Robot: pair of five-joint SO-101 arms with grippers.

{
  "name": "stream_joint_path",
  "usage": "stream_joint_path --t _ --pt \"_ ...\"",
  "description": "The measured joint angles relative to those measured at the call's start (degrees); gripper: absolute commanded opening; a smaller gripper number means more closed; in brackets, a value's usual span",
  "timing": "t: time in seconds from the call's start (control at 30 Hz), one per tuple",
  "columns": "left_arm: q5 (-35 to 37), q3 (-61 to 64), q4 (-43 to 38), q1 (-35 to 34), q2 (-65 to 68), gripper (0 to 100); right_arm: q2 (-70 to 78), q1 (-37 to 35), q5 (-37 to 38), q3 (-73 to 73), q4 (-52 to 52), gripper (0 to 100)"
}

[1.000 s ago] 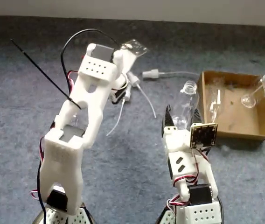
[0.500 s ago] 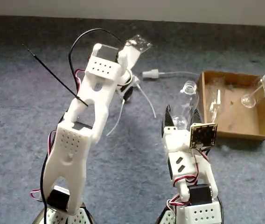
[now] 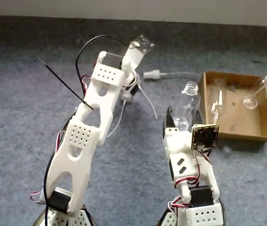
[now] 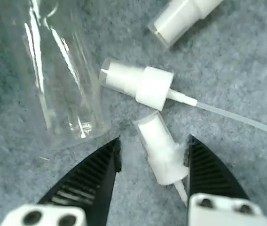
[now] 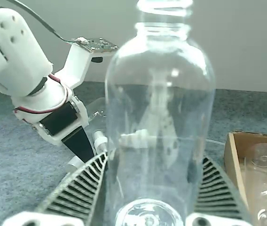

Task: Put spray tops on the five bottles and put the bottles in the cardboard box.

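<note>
My left gripper (image 4: 153, 141) hangs open just above the carpet. A white spray top (image 4: 160, 151) lies between its fingers, close to one of them. A second spray top (image 4: 138, 84) with a long tube, a third (image 4: 180, 16) and a clear bottle (image 4: 63, 70) on its side lie just beyond. In the high view the left gripper (image 3: 132, 89) is stretched out to the far middle. My right gripper (image 3: 184, 113) is shut on a clear upright bottle (image 3: 188, 101) with no top, left of the cardboard box (image 3: 246, 134). The held bottle (image 5: 159, 117) stands between the ribbed fingers.
The box holds a clear bottle (image 3: 215, 106) and a bottle with a spray top (image 3: 260, 92) leaning over its far right corner. Another spray top (image 3: 153, 74) with a tube lies on the grey carpet between the left gripper and the box.
The left arm has stretched farther out and to the right, bringing its gripper over the spray tops. The right arm and its bottle have not moved.
</note>
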Motion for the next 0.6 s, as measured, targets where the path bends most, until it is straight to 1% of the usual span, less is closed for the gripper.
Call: stream_joint_path --t 0.2,0.33,0.5,0.6 --pt "0.0 -6.15 -0.26 0.0 6.77 20 0.0 0.0 0.0 0.0 0.0 18.8" --pt "-0.09 -9.67 -0.44 0.0 10.29 19 0.0 -2.46 0.0 0.0 0.09 18.8" --pt "-0.18 -13.19 0.0 0.0 11.87 7 0.0 -2.64 0.0 0.0 0.09 18.8" --pt "-0.18 -14.33 2.11 0.7 11.96 1 0.0 -2.64 0.0 0.0 0.09 18.8"
